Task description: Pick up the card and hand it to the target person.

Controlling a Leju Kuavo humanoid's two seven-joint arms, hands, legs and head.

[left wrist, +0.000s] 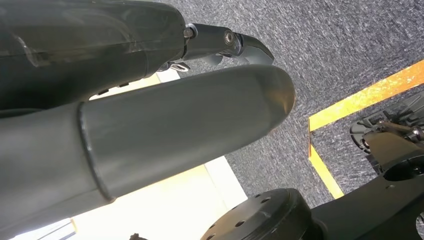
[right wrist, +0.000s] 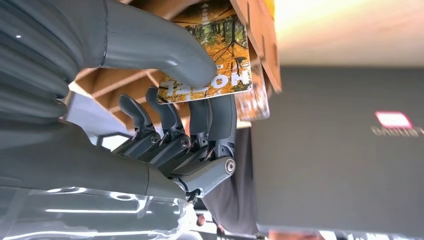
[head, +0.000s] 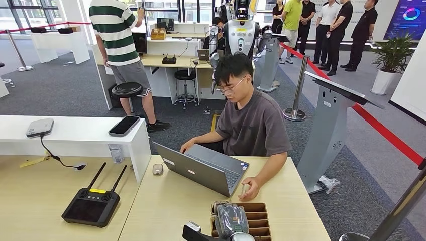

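Note:
The card (right wrist: 220, 55), printed with an autumn forest, stands at the edge of a slotted wooden box (right wrist: 255, 30). My right hand (right wrist: 185, 125) pinches it, thumb on the printed face and fingers behind. From the head view that hand (head: 231, 221) sits over the box (head: 257, 217) at the table's near edge. A person (head: 251, 120) in a grey T-shirt sits across the table, at an open laptop (head: 201, 168), one hand resting close to the box. My left hand (left wrist: 150, 115) hangs over the carpet, holding nothing, its fingers straight.
A black remote controller (head: 91, 203) with two antennas lies on the table to the left, and a mouse (head: 157, 169) sits beside the laptop. A white counter (head: 75, 135) carries a phone (head: 124, 125). A grey lectern (head: 329, 130) and red rope barrier stand right.

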